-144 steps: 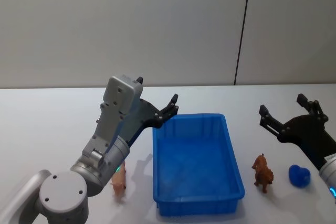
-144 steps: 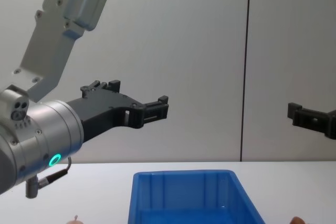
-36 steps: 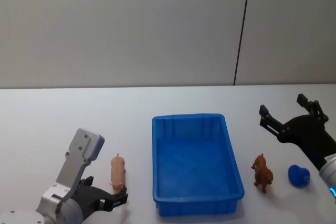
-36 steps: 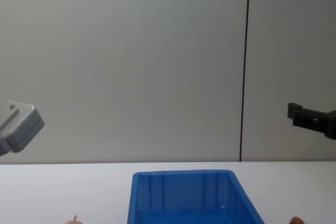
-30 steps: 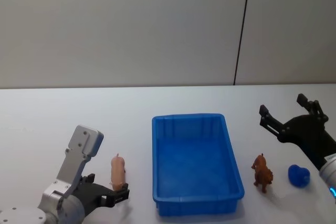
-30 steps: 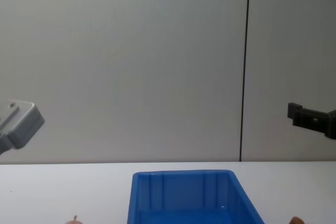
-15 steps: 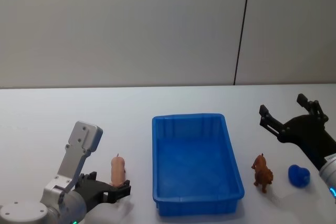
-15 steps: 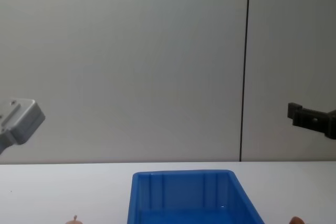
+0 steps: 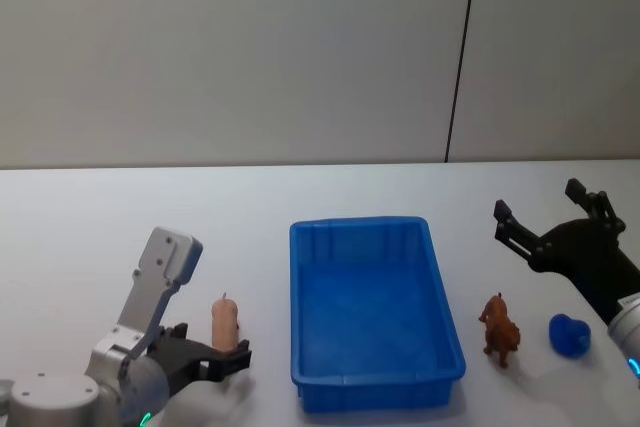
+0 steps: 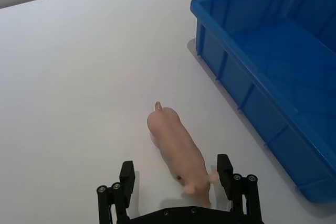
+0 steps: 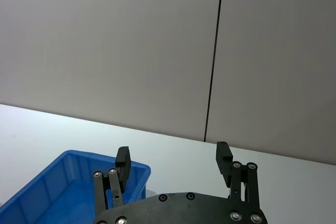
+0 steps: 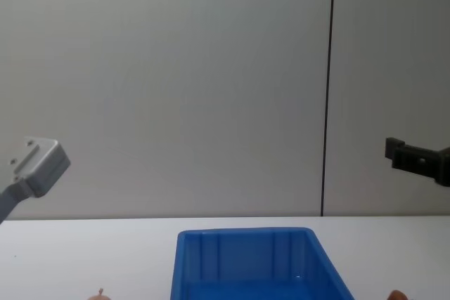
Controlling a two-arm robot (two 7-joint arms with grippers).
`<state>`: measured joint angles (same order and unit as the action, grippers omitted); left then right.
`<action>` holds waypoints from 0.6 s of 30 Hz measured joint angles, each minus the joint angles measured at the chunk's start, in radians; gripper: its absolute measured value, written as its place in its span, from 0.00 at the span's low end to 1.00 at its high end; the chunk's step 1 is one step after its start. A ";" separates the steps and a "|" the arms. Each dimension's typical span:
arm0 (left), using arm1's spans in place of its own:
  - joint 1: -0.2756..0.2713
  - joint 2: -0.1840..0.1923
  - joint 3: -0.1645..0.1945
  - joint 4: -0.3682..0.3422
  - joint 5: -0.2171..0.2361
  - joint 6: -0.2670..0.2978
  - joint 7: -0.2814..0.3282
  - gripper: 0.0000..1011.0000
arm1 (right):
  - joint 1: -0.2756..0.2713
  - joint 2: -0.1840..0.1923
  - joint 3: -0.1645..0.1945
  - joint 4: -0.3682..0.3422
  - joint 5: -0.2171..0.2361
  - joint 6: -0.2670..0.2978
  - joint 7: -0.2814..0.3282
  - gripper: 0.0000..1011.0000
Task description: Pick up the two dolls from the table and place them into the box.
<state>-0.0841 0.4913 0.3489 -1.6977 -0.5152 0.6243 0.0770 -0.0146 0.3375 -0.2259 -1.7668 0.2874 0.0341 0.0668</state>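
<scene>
Table (image 9: 90, 237): white, no change. Box (image 9: 296, 307): blue bin mid-table, nothing in it, same pos. as before.

Left arm: was up high over the box's left rim ~5 s back. It has since swung down to the near-left part of the table, and over the last sec crept fwd toward the doll. Left gripper (image 10: 176, 167) now low, reaching fwd along the table, jaws apart, one each side of the pig doll's snout end. One finger is just beside the snout; contact not clear. No squeeze yet, so my read: pre-grasp set, next is close, then lift over the rim.

Right gripper (image 9: 540, 209): parked in the air right of the box, jaws wide apart, holding nothing, unmoved throughout.

Pig doll (image 9: 224, 324): pale pink, on the table just left of the box, tail pointing away from robot, not shifted. Dog doll (image 9: 500, 329): brown, standing right of the box, untouched. Small blue object (image 9: 570, 335) just right of it. 0 of 2 in box.
</scene>
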 joint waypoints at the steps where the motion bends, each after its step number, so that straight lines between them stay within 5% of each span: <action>1: -0.005 -0.004 0.000 0.006 0.003 -0.002 -0.002 0.99 | 0.000 0.000 0.000 0.000 0.000 0.000 0.000 0.99; 18: -0.075 -0.064 0.011 0.097 0.062 0.008 -0.040 0.99 | 0.000 0.000 0.000 0.000 0.000 0.000 0.000 0.99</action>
<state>-0.1590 0.4275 0.3603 -1.6002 -0.4529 0.6320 0.0367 -0.0146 0.3375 -0.2259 -1.7668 0.2874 0.0341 0.0668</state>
